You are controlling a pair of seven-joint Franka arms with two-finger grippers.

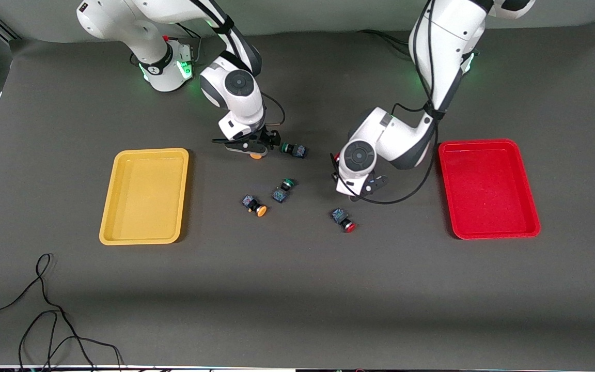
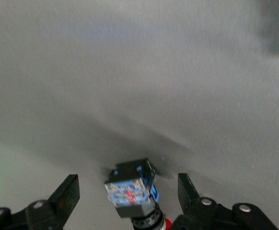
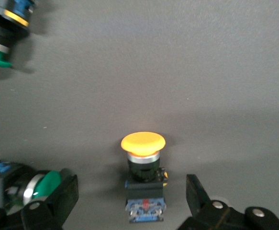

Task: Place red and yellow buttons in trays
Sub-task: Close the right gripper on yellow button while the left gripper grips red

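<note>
My right gripper (image 1: pixel 256 149) is open, low over a yellow button (image 1: pixel 256 155). In the right wrist view, that button (image 3: pixel 144 177) lies between the fingers (image 3: pixel 65 191) without touching them. My left gripper (image 1: pixel 341 168) is open, low over a red button (image 1: pixel 337 156) that the hand mostly hides. In the left wrist view, that button (image 2: pixel 129 189) lies between the fingers (image 2: pixel 188 191), apart from both. A second yellow button (image 1: pixel 254 205) and a second red button (image 1: pixel 343 219) lie nearer the front camera. The yellow tray (image 1: pixel 145 195) and the red tray (image 1: pixel 487 187) hold nothing.
A green button (image 1: pixel 293 150) lies right beside my right gripper and close to one finger in the right wrist view (image 3: pixel 39 189). Another green button (image 1: pixel 283 189) lies mid-table. Black cables (image 1: pixel 44 310) trail across the table's front corner at the right arm's end.
</note>
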